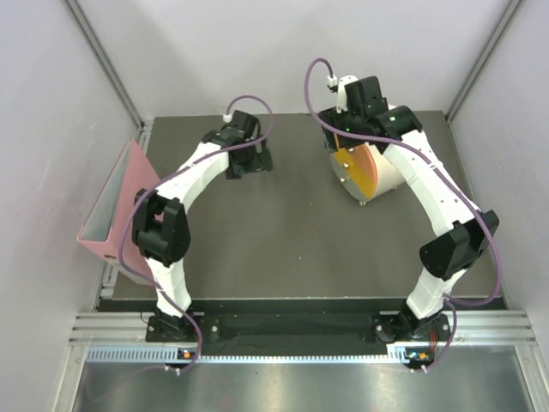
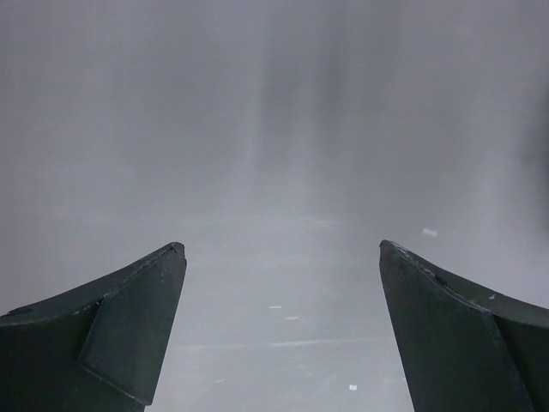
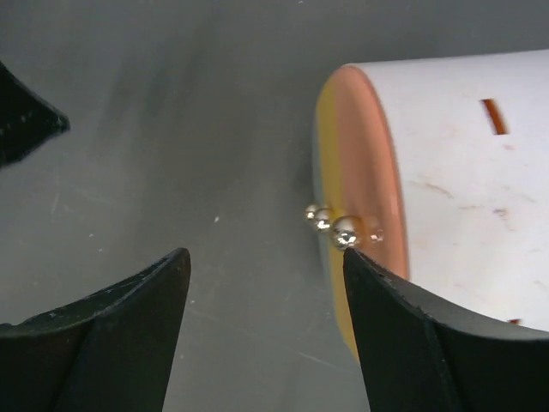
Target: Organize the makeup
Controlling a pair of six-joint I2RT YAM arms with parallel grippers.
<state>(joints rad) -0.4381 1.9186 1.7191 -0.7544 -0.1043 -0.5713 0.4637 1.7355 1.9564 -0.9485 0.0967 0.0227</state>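
well off to the left of the left gripper (image 2: 281, 257), item one: pink binder (image 1: 116, 206), leaning at the table (image 1: 283, 249) edge; contents, if any, not visible.
item two, left gripper: jaws spread wide, released, nothing between them, only table surface below.
item three, right gripper (image 3: 266, 257): also released, jaws apart, grasping nothing; silver knobs (image 3: 346, 230) sit just beside one fingertip.
item four, immediately right of that gripper: rounded cream box (image 3: 463, 154), orange-yellow drawer front (image 3: 364, 154) flush with the body, so closed as far as i can tell; contents hidden.
item five, makeup: none shows in any view, and neither gripper holds any.
my reading: it is probably stowed in the box and the task is at or near its end, though i cannot confirm that.
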